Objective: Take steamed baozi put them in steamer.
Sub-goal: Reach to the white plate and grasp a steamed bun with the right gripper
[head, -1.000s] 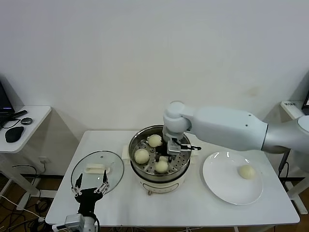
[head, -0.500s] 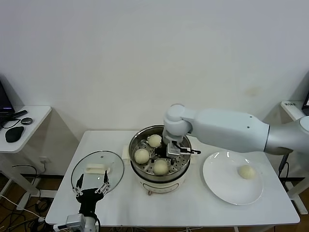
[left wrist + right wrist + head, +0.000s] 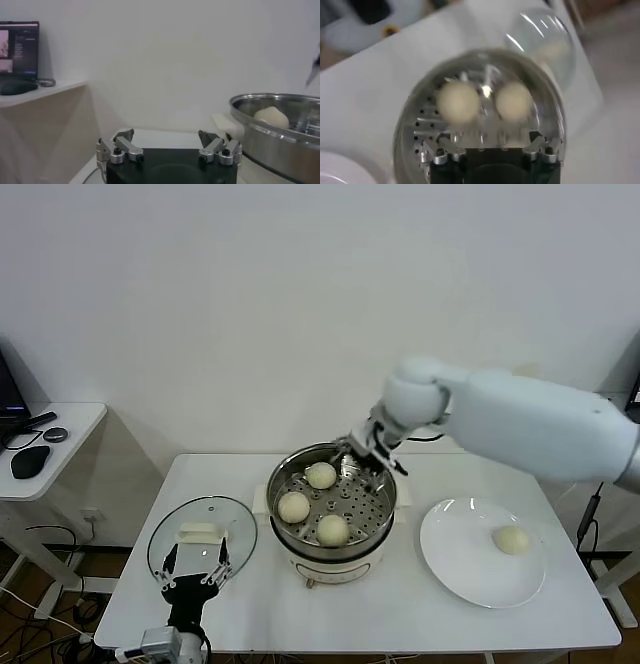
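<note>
Three baozi (image 3: 318, 504) sit on the perforated tray inside the steamer (image 3: 372, 529), which stands mid-counter (image 3: 400, 609). The fourth baozi (image 3: 511, 539) lies alone on the white plate (image 3: 455, 569), well apart from the steamer on the robot's right side.

The right tool (image 3: 366, 452) hovers above the far rim of the steamer, on its right-hand side, carrying nothing. In the right wrist view its fingers (image 3: 437, 156) are spread wide, with two of the buns and the tray visible below between them.

The relation that matters: the last baozi lies to the right of this tool and nearer the robot, across the gap between steamer and plate. The right arm is clearly the nearer one; the plate is on its own side. A bun is round, so it has no long axis to line up with, and the tool can probably close on it from any heading, coming down from above.

The left tool (image 3: 190, 576) is parked well above the near left edge of the counter, just by the glass lid (image 3: 200, 534), its fingers (image 3: 117, 150) apart and empty. It is on the far side of the steamer from the plate, so it looks poorly placed for this pick.
</note>
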Controlling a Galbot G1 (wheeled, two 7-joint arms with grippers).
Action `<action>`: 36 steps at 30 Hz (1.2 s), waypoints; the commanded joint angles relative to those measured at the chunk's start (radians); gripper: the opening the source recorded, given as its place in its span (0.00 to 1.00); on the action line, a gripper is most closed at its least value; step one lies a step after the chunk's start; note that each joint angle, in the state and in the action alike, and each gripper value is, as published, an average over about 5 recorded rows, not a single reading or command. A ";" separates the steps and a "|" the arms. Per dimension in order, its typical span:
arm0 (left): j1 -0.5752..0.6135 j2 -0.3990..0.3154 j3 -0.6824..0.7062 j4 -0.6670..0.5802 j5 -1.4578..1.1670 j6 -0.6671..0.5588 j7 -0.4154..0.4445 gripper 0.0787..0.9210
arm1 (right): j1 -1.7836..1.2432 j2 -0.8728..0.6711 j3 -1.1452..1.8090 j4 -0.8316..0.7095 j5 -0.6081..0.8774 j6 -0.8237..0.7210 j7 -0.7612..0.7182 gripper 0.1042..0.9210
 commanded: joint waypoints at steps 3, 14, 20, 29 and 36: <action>0.009 0.006 -0.005 0.001 0.000 -0.002 0.001 0.88 | -0.099 -0.192 0.110 -0.074 -0.012 -0.308 -0.107 0.88; 0.016 0.015 -0.023 0.013 -0.015 -0.002 0.007 0.88 | -0.440 -0.322 0.375 -0.236 -0.191 -0.208 -0.147 0.88; 0.018 0.016 -0.026 0.020 -0.014 -0.001 0.009 0.88 | -0.627 -0.376 0.535 -0.269 -0.291 -0.095 -0.155 0.88; 0.039 0.018 -0.041 0.016 -0.013 -0.001 0.007 0.88 | -0.802 -0.335 0.711 -0.392 -0.441 0.147 -0.051 0.88; 0.058 0.018 -0.047 0.013 -0.006 -0.001 0.005 0.88 | -0.840 -0.261 0.771 -0.509 -0.513 0.305 -0.089 0.88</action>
